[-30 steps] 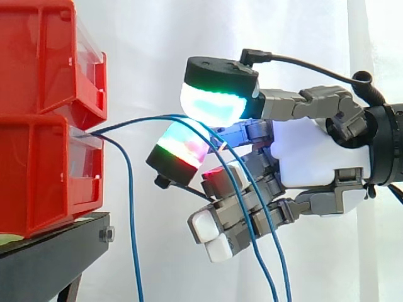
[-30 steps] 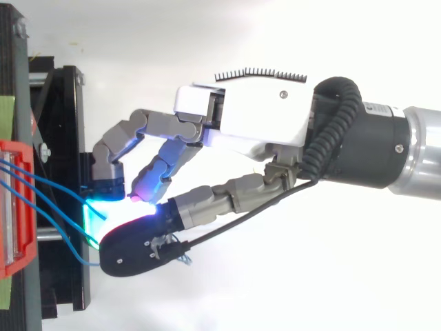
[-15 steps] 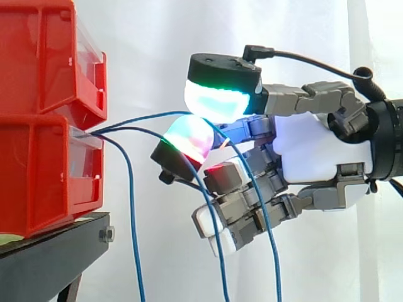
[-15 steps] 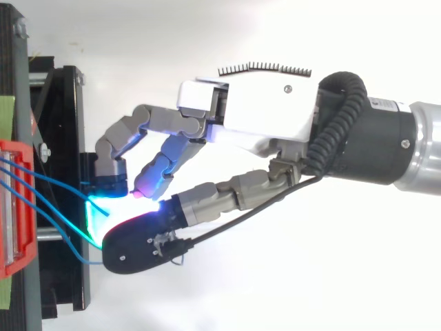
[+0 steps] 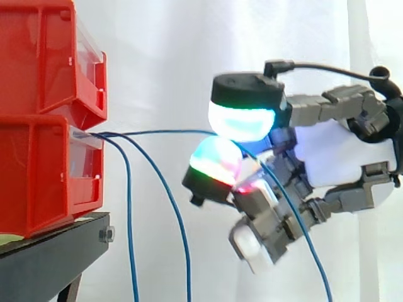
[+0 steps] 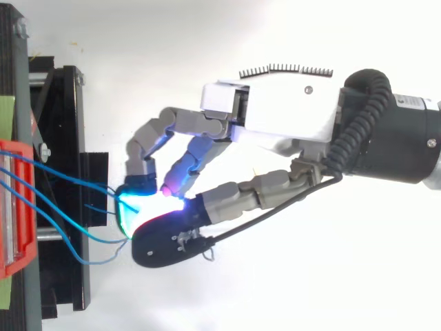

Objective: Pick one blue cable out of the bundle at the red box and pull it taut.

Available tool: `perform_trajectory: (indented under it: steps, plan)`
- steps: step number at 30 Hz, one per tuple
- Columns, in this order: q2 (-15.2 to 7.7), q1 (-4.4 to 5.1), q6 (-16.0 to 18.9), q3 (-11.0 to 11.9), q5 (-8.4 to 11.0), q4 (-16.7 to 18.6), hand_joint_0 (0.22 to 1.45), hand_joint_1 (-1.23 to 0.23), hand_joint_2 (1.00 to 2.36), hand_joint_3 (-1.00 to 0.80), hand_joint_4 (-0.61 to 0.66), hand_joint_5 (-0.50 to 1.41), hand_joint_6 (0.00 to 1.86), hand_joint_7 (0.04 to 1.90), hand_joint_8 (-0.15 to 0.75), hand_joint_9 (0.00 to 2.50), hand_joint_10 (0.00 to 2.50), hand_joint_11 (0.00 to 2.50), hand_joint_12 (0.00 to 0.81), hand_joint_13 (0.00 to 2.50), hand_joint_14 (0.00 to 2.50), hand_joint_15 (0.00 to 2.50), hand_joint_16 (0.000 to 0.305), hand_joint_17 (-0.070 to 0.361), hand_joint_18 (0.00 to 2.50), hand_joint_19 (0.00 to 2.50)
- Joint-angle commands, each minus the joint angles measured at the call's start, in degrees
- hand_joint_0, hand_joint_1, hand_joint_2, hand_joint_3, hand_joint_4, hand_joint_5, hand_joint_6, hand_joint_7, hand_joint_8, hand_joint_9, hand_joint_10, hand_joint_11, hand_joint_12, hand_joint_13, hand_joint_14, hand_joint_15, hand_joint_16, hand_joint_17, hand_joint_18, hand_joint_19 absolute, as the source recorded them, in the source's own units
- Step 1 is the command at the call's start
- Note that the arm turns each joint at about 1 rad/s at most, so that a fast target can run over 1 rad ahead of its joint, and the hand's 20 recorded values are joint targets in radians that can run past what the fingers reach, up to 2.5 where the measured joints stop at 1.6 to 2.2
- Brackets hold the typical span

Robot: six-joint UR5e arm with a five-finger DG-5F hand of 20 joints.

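Two red boxes are stacked at the left, and blue cables come out of the lower red box [image 5: 38,182] at its front lip. One blue cable [image 5: 157,132] runs almost level and straight to my hand [image 5: 340,157]. There it is pinched between the green-glowing thumb pad [image 5: 242,119] and a curled finger pad [image 5: 214,160]. Its tail drops in front of the fingers at the lower right. Two other blue cables [image 5: 130,214] hang slack toward the floor. From above, my hand [image 6: 289,124] sits right of the red box [image 6: 26,258], with cables [image 6: 62,176] leading to the fingertips.
The boxes rest on a black stand [image 5: 56,251] whose corner juts out under the cables. The upper red box [image 5: 38,56] overhangs the cable exit. A white curtain hangs behind. Open space lies right of the stand around my hand.
My hand has moved right, away from the boxes. The pinched cable has gone from a slight rise to a nearly level line. A second cable that crossed the fingers now hangs free left of them.
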Motion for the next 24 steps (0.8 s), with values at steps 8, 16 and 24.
perform_trajectory:
  steps: [8, 16, 24]
  plan:
    - [0.0, -0.37, 0.2, -2.6, -0.01, -5.1, 0.63, -0.78, 1.03, 0.02, -0.13, -0.15, 0.94, 1.13, 0.287, 0.95, 0.02, 1.02, 0.378, 0.79, 0.02, 0.57, 0.048, 0.108, 0.67, 0.37]
    - [0.1, -0.37, 1.6, -4.6, 0.08, -1.1, 0.65, -0.78, 1.03, 0.06, -0.19, -0.16, 0.95, 1.18, 0.291, 0.96, 0.02, 1.01, 0.376, 0.79, 0.02, 0.57, 0.048, 0.107, 0.68, 0.38]
    - [0.0, -0.37, 1.2, -4.5, 0.26, 2.4, 0.66, -0.78, 1.03, 0.04, -0.2, -0.17, 0.97, 1.15, 0.292, 0.96, 0.02, 1.01, 0.376, 0.79, 0.02, 0.57, 0.047, 0.107, 0.68, 0.37]
